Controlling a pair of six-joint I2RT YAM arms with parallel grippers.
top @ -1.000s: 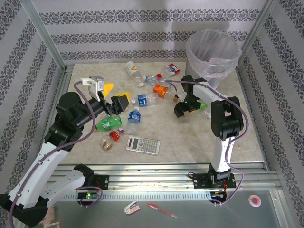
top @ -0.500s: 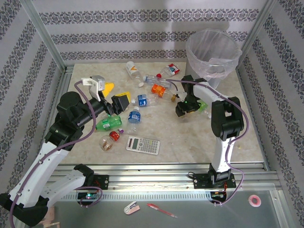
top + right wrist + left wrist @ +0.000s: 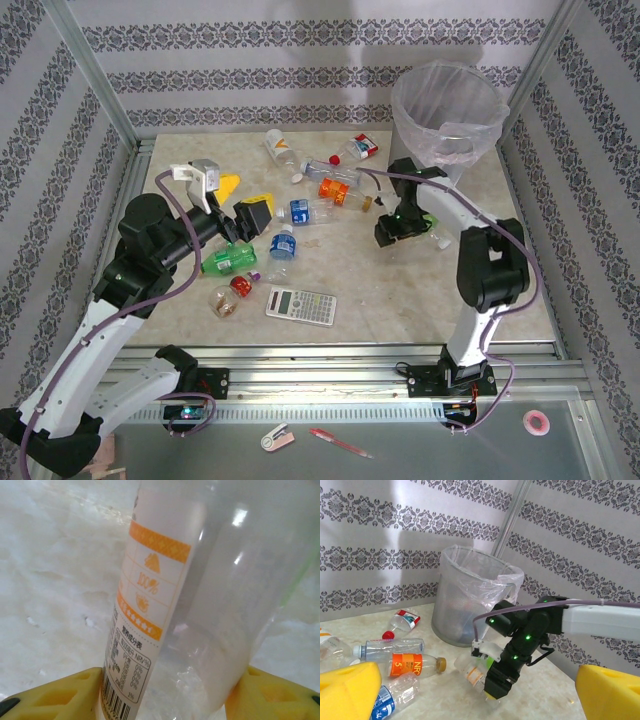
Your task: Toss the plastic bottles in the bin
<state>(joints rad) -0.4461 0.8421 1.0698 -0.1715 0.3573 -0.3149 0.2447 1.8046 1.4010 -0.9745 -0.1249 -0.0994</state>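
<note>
My right gripper [image 3: 396,234] is shut on a clear plastic bottle [image 3: 190,605] with a white and orange label. Its yellow pads [image 3: 55,697] press both sides of the bottle. The left wrist view shows that gripper [image 3: 497,686] and the bottle [image 3: 474,674] low over the table, just in front of the bin [image 3: 470,605]. The grey bin [image 3: 440,150], lined with a whitish bag, stands at the far right. Several more bottles lie mid-table, among them an orange-labelled [image 3: 335,190], a blue-labelled [image 3: 300,210] and a green one [image 3: 230,260]. My left gripper [image 3: 243,196] hangs open above the left of them.
A grey calculator [image 3: 300,303] lies near the front edge, beside a crushed purple-capped bottle [image 3: 228,296]. A red-labelled bottle [image 3: 358,150] and another bottle [image 3: 280,150] lie near the back wall. Patterned walls and metal posts enclose the table. Bare tabletop lies at the front right.
My right gripper's jaws have closed onto the clear bottle, and that arm has shifted slightly right toward the bin. The left arm has not moved.
</note>
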